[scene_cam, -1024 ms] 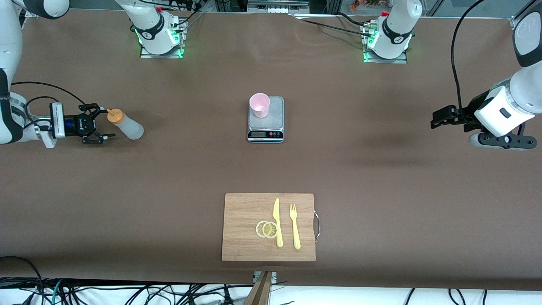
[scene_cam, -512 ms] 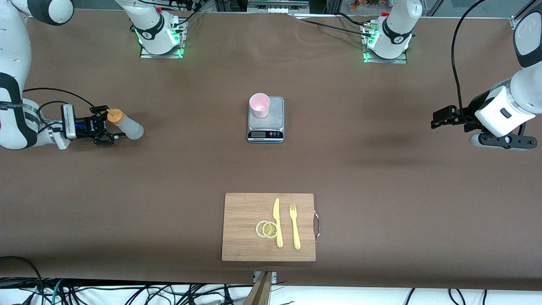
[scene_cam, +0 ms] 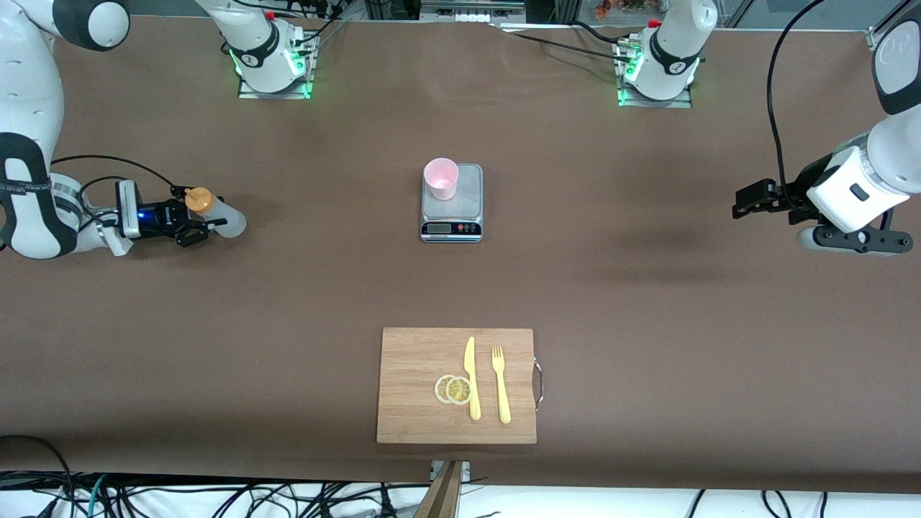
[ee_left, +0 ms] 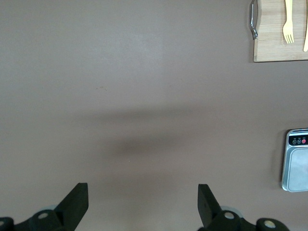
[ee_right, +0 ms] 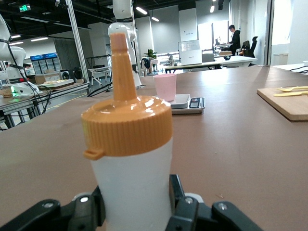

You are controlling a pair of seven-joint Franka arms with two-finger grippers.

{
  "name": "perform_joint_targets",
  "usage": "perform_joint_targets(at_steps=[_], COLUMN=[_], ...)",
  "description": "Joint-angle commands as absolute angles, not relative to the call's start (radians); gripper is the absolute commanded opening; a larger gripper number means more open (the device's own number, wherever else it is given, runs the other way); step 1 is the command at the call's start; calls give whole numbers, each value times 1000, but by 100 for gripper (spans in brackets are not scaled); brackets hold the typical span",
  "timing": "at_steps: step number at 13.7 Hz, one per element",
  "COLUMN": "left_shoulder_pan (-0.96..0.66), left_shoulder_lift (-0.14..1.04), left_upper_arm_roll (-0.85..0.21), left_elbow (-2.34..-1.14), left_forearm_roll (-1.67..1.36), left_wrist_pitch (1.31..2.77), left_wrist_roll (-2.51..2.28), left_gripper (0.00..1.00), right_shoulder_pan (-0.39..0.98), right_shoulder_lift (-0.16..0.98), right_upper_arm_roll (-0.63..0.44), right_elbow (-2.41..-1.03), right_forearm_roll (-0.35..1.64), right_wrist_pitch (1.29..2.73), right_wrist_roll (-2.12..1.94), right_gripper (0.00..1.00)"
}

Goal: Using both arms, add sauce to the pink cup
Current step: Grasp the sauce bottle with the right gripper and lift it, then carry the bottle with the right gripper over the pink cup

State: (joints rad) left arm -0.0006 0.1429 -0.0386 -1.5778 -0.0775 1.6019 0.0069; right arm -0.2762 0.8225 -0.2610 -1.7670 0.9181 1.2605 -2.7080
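Nearest the front cam: wooden board (scene_cam: 417, 403) w/ knife, fork, lemon slices. Farther, mid counter (scene_cam: 647, 302), pink cup (scene_cam: 440, 178) stands on grey scale (scene_cam: 452, 208). At right arm's end, right gripper (scene_cam: 193, 223) has jaws closing around upright sauce (scene_cam: 216, 214). Left gripper (scene_cam: 748, 200) waits over bare counter, jaws wide apart.

Orange-capped whitish sauce (scene_cam: 216, 214), pink cup (scene_cam: 441, 178).

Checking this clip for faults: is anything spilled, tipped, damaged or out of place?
Nothing stands out. The sauce stands upright between the right gripper's fingers, the pink cup sits upright on the scale, and no spill shows on the table. The left gripper waits open over bare table.
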Motion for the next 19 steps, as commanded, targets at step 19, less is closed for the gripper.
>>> perform_joint_targets(at_steps=[19], left_shoulder_pan=[2], left_shoulder_lift=[156], left_upper_arm_roll=[-38], left_elbow=[-1548], left_forearm_roll=[-69], left_wrist_pitch=[1583], left_wrist_roll=[20], left_gripper=[100], right_shoulder_pan=[162], right_shoulder_lift=[460], right_upper_arm_roll=[-262], right_elbow=[-1724], right_forearm_roll=[694], right_wrist_pitch=[1614], right_wrist_roll=[-1968], right_gripper=[23])
